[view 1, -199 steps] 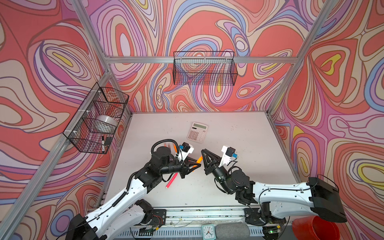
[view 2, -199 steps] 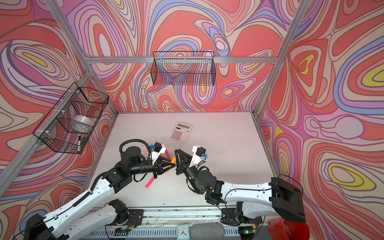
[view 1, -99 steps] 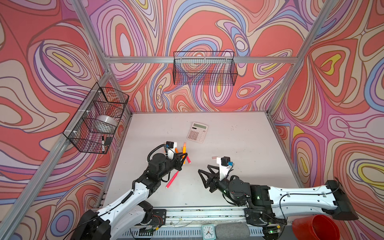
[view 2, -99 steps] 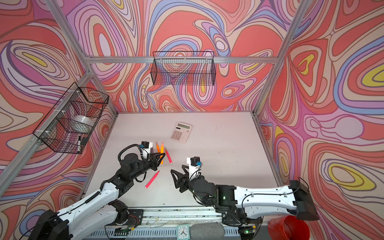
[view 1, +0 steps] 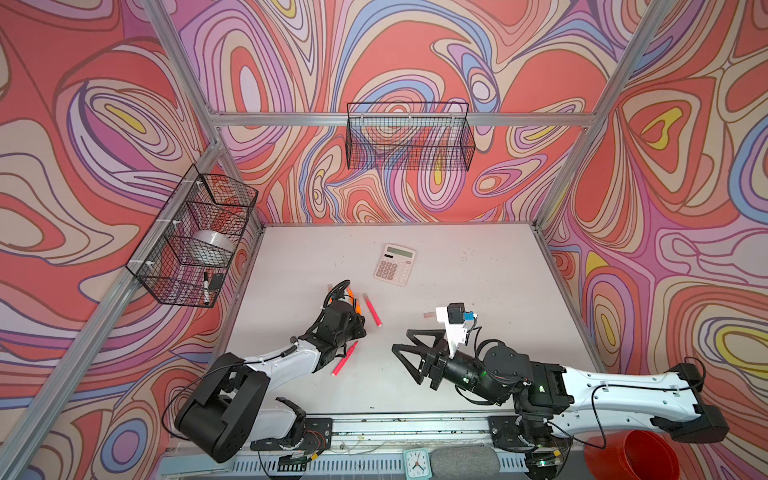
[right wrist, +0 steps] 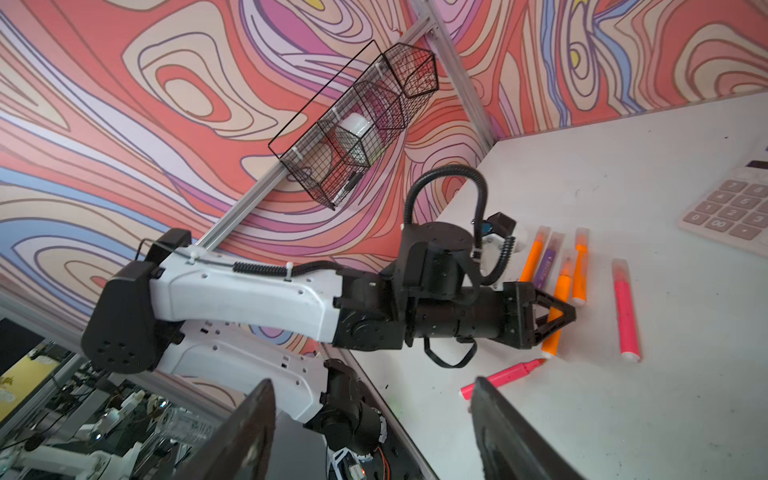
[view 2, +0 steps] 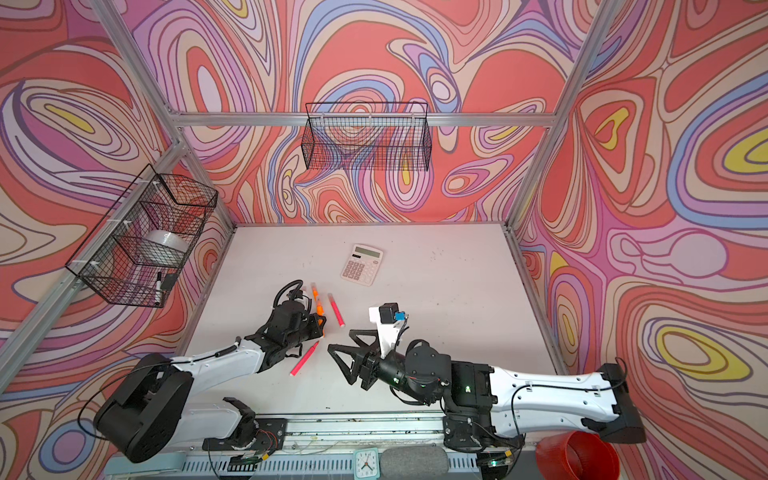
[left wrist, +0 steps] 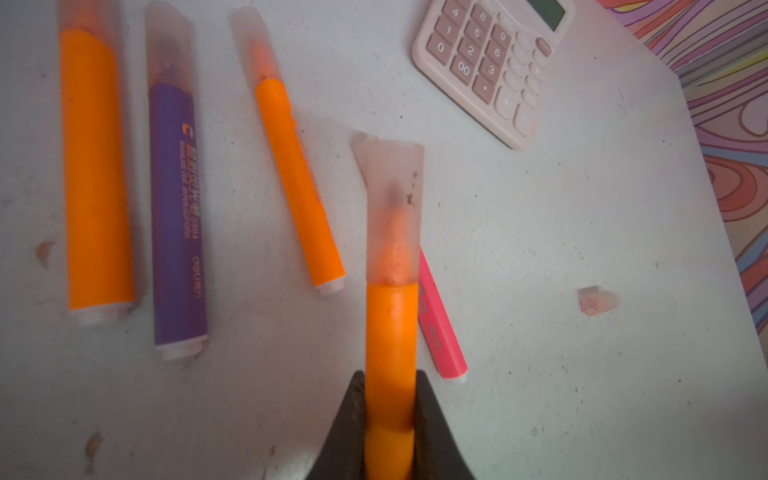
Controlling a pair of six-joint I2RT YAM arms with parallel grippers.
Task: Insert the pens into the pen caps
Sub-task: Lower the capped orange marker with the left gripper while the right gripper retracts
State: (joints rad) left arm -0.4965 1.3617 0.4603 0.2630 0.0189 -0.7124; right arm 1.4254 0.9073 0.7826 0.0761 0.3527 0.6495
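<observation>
Right jaws now wide, off capped pen (left wrist: 390, 328)

The orange pen (left wrist: 390, 332) in the left end effector (left wrist: 390, 386) is smooth plastic, its cap (left wrist: 395, 199) frosted and translucent; the surface (left wrist: 582, 395) beneath looks matt, speckled.

Swirled red, pink and purple walls (view 1: 124, 124) enclose a pale counter (view 1: 478, 270); wire baskets (view 1: 409, 141) hang on two walls.
</observation>
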